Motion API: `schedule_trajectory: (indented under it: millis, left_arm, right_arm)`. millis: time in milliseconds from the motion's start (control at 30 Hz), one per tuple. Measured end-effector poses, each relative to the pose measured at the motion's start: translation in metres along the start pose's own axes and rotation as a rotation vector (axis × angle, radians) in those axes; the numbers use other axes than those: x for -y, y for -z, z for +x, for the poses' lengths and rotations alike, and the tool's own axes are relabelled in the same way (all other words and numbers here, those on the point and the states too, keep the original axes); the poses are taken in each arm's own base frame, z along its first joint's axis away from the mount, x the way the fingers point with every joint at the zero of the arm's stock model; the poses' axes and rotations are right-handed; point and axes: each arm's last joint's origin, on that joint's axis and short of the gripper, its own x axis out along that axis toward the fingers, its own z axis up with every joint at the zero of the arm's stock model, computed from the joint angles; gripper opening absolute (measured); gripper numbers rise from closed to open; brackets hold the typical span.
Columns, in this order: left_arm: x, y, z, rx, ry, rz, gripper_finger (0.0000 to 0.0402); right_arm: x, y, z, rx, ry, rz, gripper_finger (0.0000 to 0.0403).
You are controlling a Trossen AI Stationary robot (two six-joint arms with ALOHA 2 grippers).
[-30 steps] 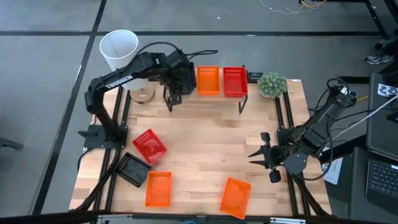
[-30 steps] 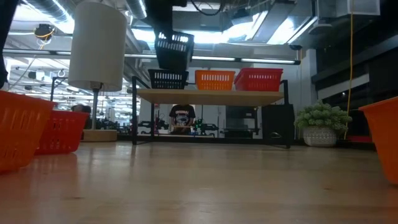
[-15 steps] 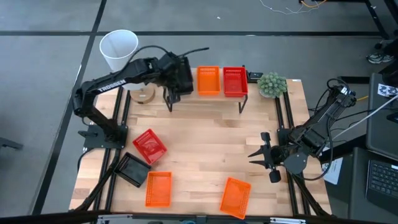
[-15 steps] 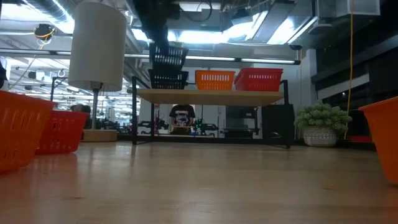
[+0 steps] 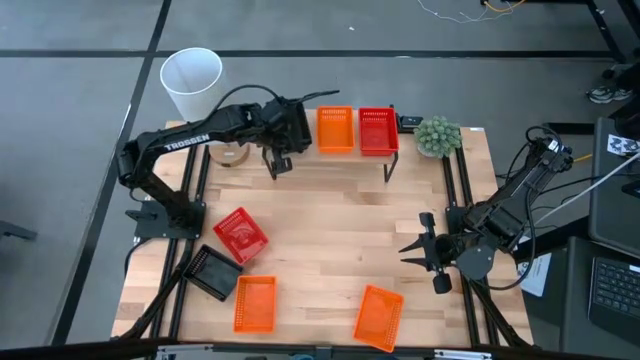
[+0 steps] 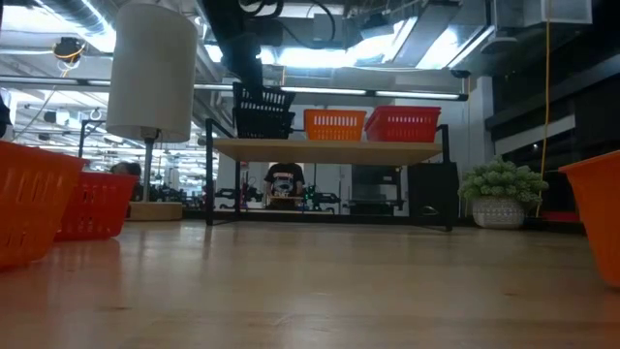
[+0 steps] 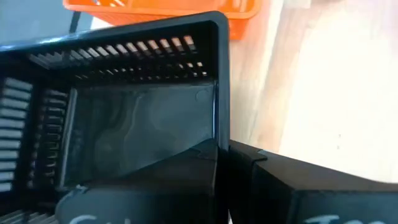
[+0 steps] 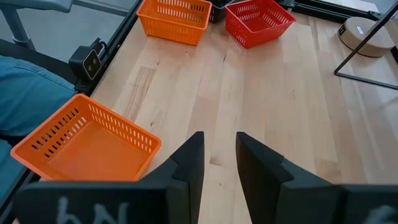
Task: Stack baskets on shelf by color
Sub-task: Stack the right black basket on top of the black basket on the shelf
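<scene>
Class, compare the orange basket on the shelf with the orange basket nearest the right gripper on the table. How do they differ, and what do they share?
The orange basket on the shelf is raised on the shelf; the orange basket nearest the right gripper lies on the table.
The shelf one sits square between neighbouring baskets; the table one lies skewed and alone.
Both are orange mesh trays, open side up, with no gripper on them.

We can read one word only: "TROSSEN", in white capitals along the left arm (image 5: 185, 143), on the link that reaches toward the shelf (image 5: 330, 160). Partial white letters near both wrist cameras stay unreadable to us.
</scene>
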Motion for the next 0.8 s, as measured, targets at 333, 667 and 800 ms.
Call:
schedule_trajectory:
  millis: [333,667,800]
  left_arm:
    - [0.0009,-0.0008,0.0,0.017,0.042,-0.008,0.0021]
    - [0.0005,-0.0021,-0.0001,0.031,0.038,-0.01,0.0069]
    - [0.0009,-0.0065,-0.0051,0.067,0.095,-0.011,0.0071]
  right_arm:
    - [0.0,0.0,0.0,0.0,0.0,0.0,0.0091]
    - [0.0,0.0,0.0,0.0,0.0,-0.002,0.0091]
    - [0.0,0.0,0.0,0.0,0.0,-0.021,0.0091]
